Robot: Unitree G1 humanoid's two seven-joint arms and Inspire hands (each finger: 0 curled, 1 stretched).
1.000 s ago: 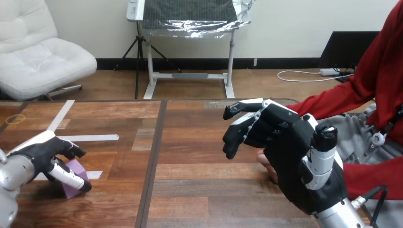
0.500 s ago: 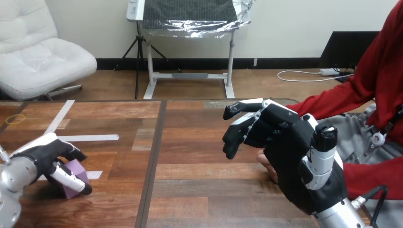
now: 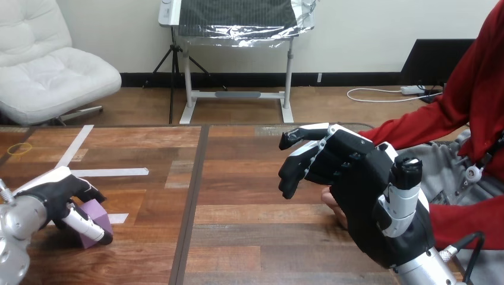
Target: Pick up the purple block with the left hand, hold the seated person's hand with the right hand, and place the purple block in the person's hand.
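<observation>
At the left edge of the table (image 3: 249,237), left hand (image 3: 50,199) fingers (image 3: 83,222) clamp the purple block (image 3: 96,211); right hand (image 3: 362,196) stays loosely open.

On wooden table (image 3: 249,237), left robot hand (image 3: 50,196) curled round purple block (image 3: 95,211), right robot hand (image 3: 362,190) over person's hand (image 3: 334,208)

The brown wooden plank table (image 3: 249,237) carries a small purple block (image 3: 96,222), which sits under the left hand (image 3: 56,199), between its thumb and curled fingers. Just beyond that hand lie white tape strips (image 3: 113,172), with a short strip (image 3: 118,218) beside the block. Farther beyond the hand lies a thin yellow ring (image 3: 19,149).
</observation>
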